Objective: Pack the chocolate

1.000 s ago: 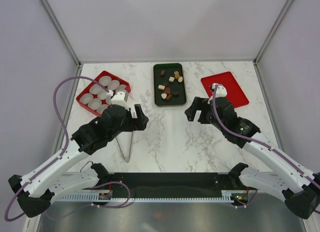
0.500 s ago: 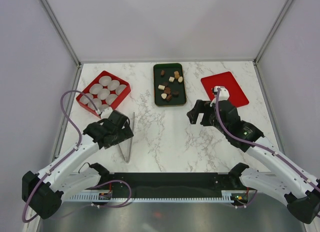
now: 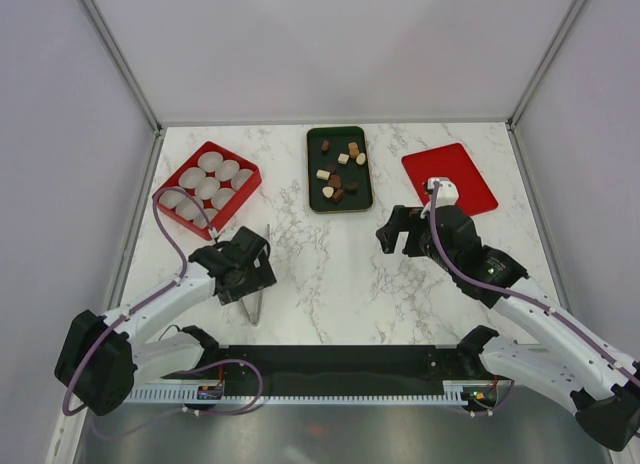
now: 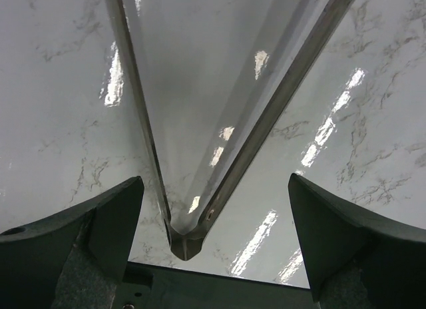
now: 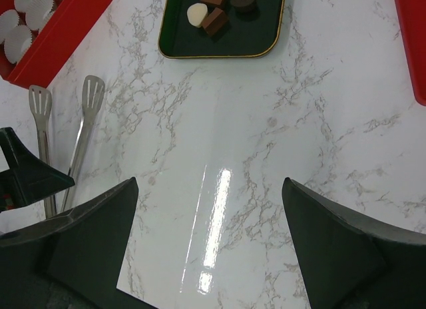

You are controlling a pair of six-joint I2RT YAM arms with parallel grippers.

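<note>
The chocolate [image 3: 338,170], several brown, tan and cream pieces, lies on a dark green tray [image 3: 319,196] at the back centre. A few pieces [image 5: 213,17] show at the top of the right wrist view. My left gripper [image 3: 250,280] is open and low over the metal tongs [image 3: 257,309]. Its fingers straddle the tongs' hinged end [image 4: 184,240] without touching it. My right gripper [image 3: 398,230] is open and empty above bare marble [image 5: 219,189], near the tray's near right corner.
A red box [image 3: 166,192] with several white paper cups [image 3: 207,187] stands at the back left. A flat red lid [image 3: 450,179] lies at the back right. The tongs' spatula tips [image 5: 93,92] point towards the red box.
My left gripper has pulled back towards the near left and dropped low over the tongs' hinged end. My right gripper has barely moved. Nothing was taken hold of.
</note>
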